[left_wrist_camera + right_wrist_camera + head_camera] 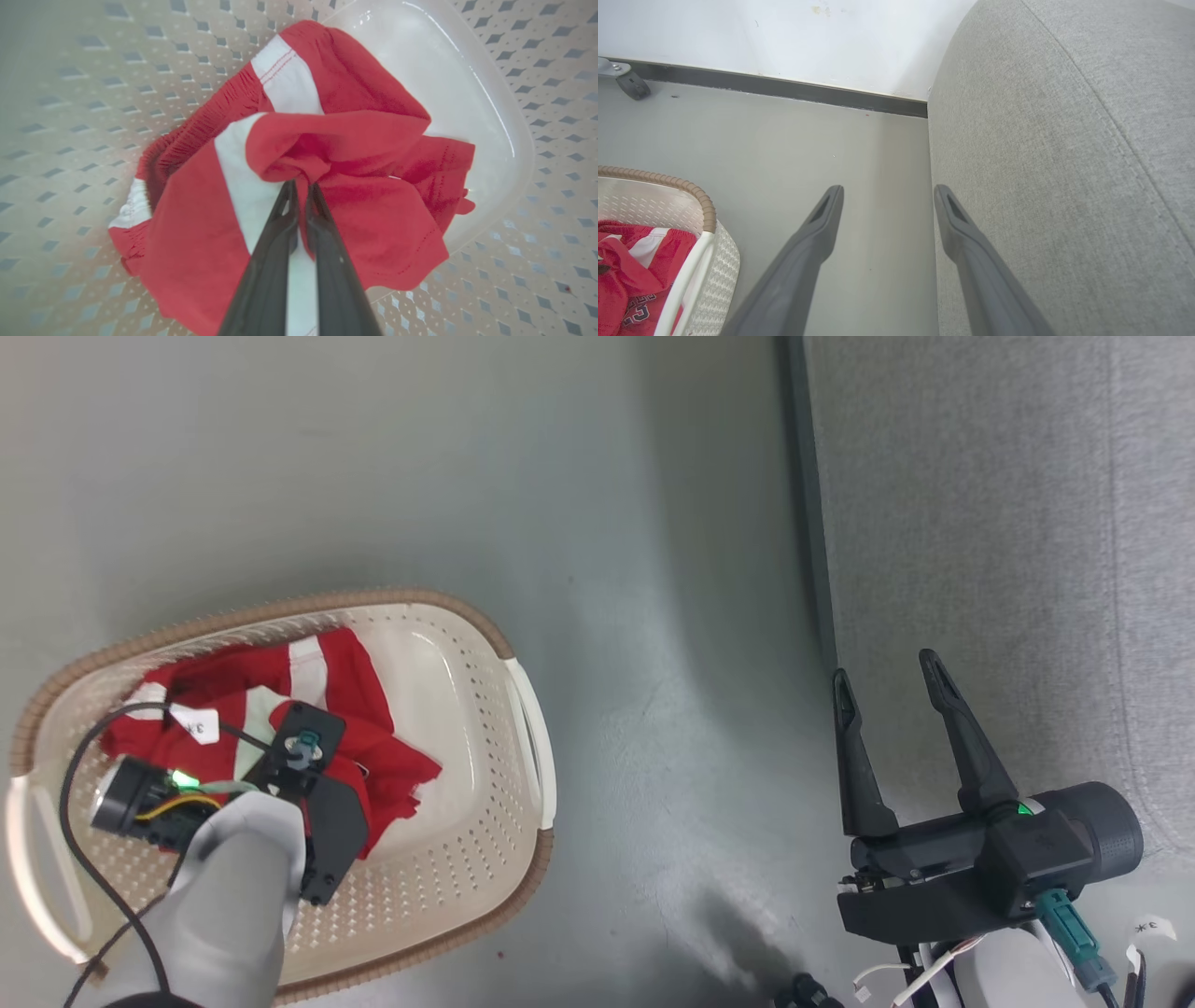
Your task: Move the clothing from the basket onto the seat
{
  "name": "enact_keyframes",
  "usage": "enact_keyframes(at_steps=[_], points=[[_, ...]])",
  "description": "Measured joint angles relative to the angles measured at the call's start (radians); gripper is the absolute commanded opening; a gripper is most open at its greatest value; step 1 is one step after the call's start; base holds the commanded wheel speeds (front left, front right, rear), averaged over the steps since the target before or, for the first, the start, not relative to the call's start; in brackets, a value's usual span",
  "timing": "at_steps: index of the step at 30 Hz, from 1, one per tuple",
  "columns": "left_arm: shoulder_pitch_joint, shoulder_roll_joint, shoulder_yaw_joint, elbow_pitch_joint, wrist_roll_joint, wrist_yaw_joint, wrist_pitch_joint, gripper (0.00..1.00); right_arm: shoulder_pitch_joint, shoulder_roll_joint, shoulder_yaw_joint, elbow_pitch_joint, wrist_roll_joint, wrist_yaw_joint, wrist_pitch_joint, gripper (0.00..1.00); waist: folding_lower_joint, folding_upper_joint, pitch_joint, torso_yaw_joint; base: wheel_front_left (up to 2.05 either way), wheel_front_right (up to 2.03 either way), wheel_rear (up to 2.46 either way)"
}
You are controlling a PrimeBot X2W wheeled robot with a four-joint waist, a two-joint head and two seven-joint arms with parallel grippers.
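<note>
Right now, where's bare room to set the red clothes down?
The grey seat beside the right gripper is bare. The floor between basket and seat is bare too. Crowded: the basket's left half, where the left gripper pinches the clothing.

1. Head view: soft, even light; a broad dim shadow lies on the floor [709, 644] along the seat [980, 523].
2. Left wrist view: bright; glare streaks the basket [467, 70] bottom, its perforated walls blur and stretch toward the edges, and the clothing [355, 135] is sharp.
3. Right wrist view: the wall [784, 37] is washed out pale.
</note>
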Motion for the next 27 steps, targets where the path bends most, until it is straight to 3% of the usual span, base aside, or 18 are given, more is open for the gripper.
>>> enact_keyframes(at_steps=[27], points=[[0.154, -0.053, 0.008, 0.008, -0.054, -0.062, -0.209, 0.00, -0.015, -0.003, -0.069, 0.161, 0.069, 0.009, 0.000, 1.00, 0.0000, 0.0000, -0.400, 0.079, 0.00, 0.00, 0.00]])
